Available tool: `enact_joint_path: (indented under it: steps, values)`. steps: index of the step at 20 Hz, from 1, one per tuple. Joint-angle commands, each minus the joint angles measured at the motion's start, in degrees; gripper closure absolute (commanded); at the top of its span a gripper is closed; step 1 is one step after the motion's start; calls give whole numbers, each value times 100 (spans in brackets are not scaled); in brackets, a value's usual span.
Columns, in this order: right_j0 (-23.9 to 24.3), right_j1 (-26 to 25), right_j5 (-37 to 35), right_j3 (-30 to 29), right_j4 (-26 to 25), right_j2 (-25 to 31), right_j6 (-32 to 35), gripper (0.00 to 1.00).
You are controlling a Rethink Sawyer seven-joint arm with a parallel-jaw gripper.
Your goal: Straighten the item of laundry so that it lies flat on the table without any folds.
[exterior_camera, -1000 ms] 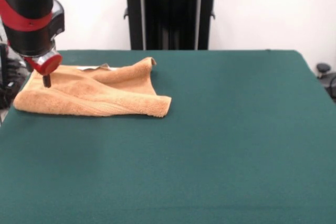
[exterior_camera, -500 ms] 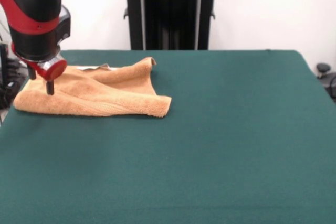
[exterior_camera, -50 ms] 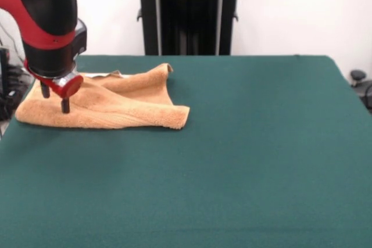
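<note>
Gripper [exterior_camera, -50 ms: 55, 100] has shifted rightward over the towel [exterior_camera, -50 ms: 110, 105].
Fingers parted, empty; folded towel's length extends right across the table [exterior_camera, -50 ms: 232, 161].

Rumpled orange towel [exterior_camera, -50 ms: 110, 105], table's [exterior_camera, -50 ms: 244, 161] corner

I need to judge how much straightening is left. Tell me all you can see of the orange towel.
The towel is orange-tan terry cloth, lying rumpled and folded over itself near one far corner of the green table. A raised fold runs to a peaked corner at its far side, and a doubled, thick hem forms its near corner. Something pale peeks out behind its far edge. The hand stands on or just above its end; contact cannot be confirmed.
</note>
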State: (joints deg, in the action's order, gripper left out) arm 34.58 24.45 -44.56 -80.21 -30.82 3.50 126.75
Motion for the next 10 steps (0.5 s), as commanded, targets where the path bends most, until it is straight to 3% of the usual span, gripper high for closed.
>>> enact_joint_path:
  steps: [1,10]
  values:
    - [-71,-136,249,-932,-41,285,-313,0]
    - [254,364,244,-1466,-79,345,-638,0]
